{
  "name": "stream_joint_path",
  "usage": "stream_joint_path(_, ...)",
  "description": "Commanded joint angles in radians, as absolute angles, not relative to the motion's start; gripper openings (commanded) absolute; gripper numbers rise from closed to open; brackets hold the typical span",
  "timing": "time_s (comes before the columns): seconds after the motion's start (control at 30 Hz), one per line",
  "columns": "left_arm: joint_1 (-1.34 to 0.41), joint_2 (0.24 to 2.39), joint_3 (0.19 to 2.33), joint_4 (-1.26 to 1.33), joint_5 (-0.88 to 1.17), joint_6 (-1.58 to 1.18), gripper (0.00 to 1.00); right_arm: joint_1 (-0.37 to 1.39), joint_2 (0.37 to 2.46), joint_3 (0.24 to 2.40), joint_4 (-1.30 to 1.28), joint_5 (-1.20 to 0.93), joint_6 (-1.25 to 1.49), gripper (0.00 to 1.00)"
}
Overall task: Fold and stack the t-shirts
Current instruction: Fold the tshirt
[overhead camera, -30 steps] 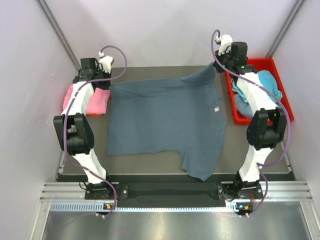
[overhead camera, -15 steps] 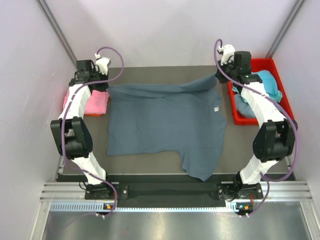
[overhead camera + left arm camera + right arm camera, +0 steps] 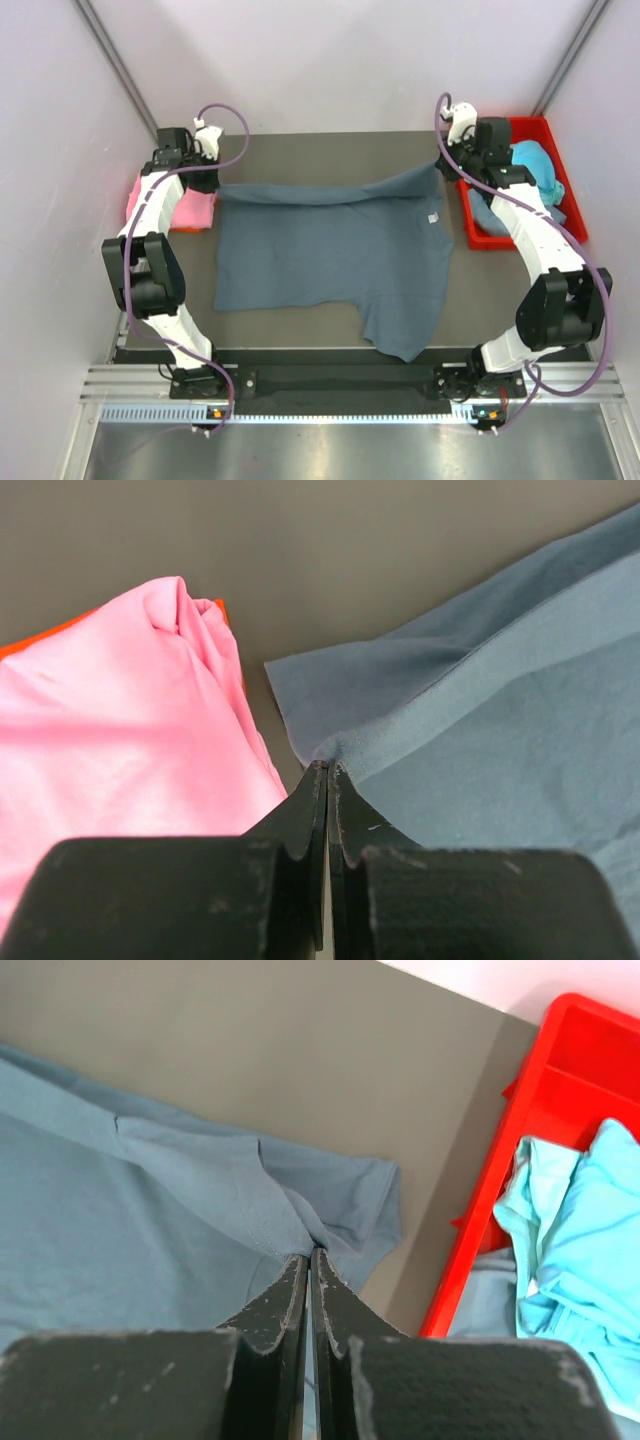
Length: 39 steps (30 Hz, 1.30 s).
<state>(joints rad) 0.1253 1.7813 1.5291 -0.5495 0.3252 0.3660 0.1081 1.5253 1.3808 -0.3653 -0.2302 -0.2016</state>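
Along the table's (image 3: 300, 145) far edge, left gripper (image 3: 327, 775) and right gripper (image 3: 308, 1258) pressed together, pinching far corners of the slate blue-grey t-shirt (image 3: 330, 250) spread across the middle, fold seemingly barely begun. At left, pink t-shirt (image 3: 195, 208) apparently folded; turquoise t-shirt (image 3: 535, 160) waiting in red bin (image 3: 525, 124).

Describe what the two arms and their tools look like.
Both the left arm and the right arm have white link shells with bulky black joint housings. A purple cable loops from each wrist down along the arm. The left tool and the right tool are matte black, each with two flat fingers notched along the inner edges. The right one shows pale scuffs.
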Motion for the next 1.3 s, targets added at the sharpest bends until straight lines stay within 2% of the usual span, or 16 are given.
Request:
stream_joint_path(0.0,0.135,1.759,1.529,-0.555,0.338,0.37,0.0,0.101,1.463,1.361,-0.341,-0.241,-0.204,0.0)
stream_joint_path(0.97,0.146,1.798,1.378,-0.649,0.281,0.333,0.0,0.117,1.351,1.005,-0.367,-0.307,-0.178,0.01)
stream_joint_path(1.07,0.159,1.775,1.374,-0.656,0.245,0.301,0.08,0.117,1.336,0.999,-0.387,-0.311,-0.183,0.03)
stream_joint_path(1.17,0.187,1.73,1.358,-0.655,0.23,0.276,0.11,0.117,1.319,1.011,-0.397,-0.302,-0.184,0.03)
stream_joint_path(1.27,0.195,1.7,1.353,-0.663,0.216,0.291,0.15,0.118,1.318,1.046,-0.408,-0.296,-0.183,0.17)
